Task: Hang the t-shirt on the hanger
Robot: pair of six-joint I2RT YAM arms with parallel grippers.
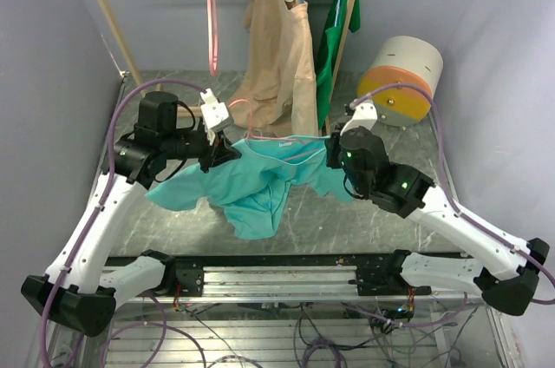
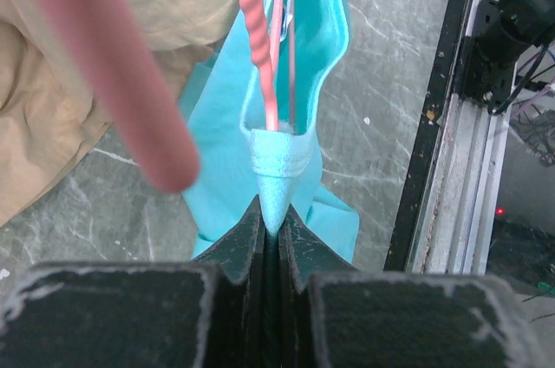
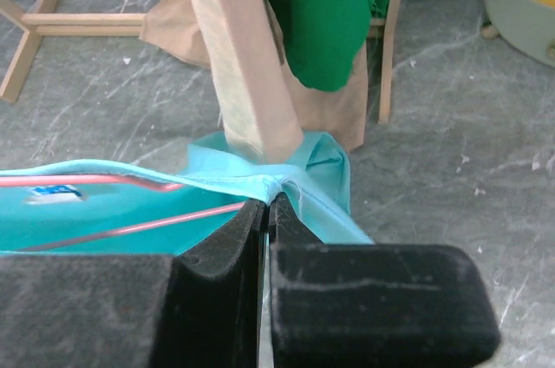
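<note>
Now | step: you are threading the thin pink wire hanger [image 3: 130, 227] into the soft teal short-sleeved t-shirt [image 1: 260, 186], held stretched above the middle of the grey marbled counter [image 1: 364, 225] | left pincer [image 2: 273, 212] clenched on the shirt's shoulder; right pincer [image 3: 267, 207] likewise | next, likely: settle both shoulders over the hanger's arms, then let go.

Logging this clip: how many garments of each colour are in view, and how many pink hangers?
Teal short-sleeved cloth t-shirt: 1
Beige cloth garment: 1
Dark green cloth garment: 1
Thin pink hangers: 2 (pink hanger inside the t-shirt, bare pink hanger hanging up)
Total: 5
</note>
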